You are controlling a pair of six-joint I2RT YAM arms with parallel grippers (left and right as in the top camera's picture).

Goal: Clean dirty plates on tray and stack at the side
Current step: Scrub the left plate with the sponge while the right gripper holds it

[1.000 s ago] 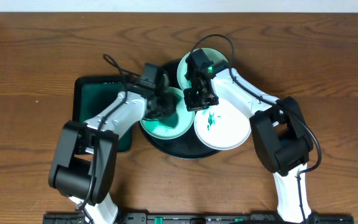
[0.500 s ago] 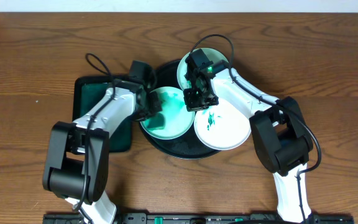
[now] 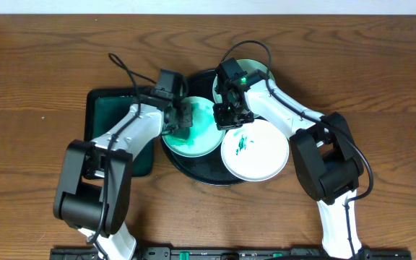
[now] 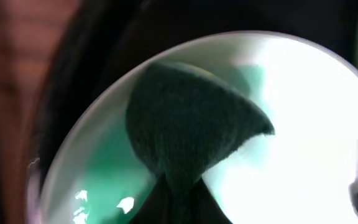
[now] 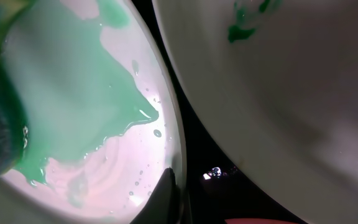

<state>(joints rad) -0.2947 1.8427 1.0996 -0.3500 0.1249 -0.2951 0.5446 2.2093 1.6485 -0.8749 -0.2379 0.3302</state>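
Left claw [image 3: 182,117] is gripping sponge [image 4: 185,130], pressing it onto smeared plate [image 3: 197,141] below it; right claw [image 3: 230,115] is sitting closed at plate's rim.

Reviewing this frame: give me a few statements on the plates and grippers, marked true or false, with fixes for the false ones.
1. The left gripper presses a dark green sponge onto a green-smeared plate. True.
2. Three plates are on the round black tray. True.
3. The front-right plate is spotless. False: it has a green smear near its far edge.
4. The right gripper is wide open. False: it is shut, at the green-smeared plate's rim.
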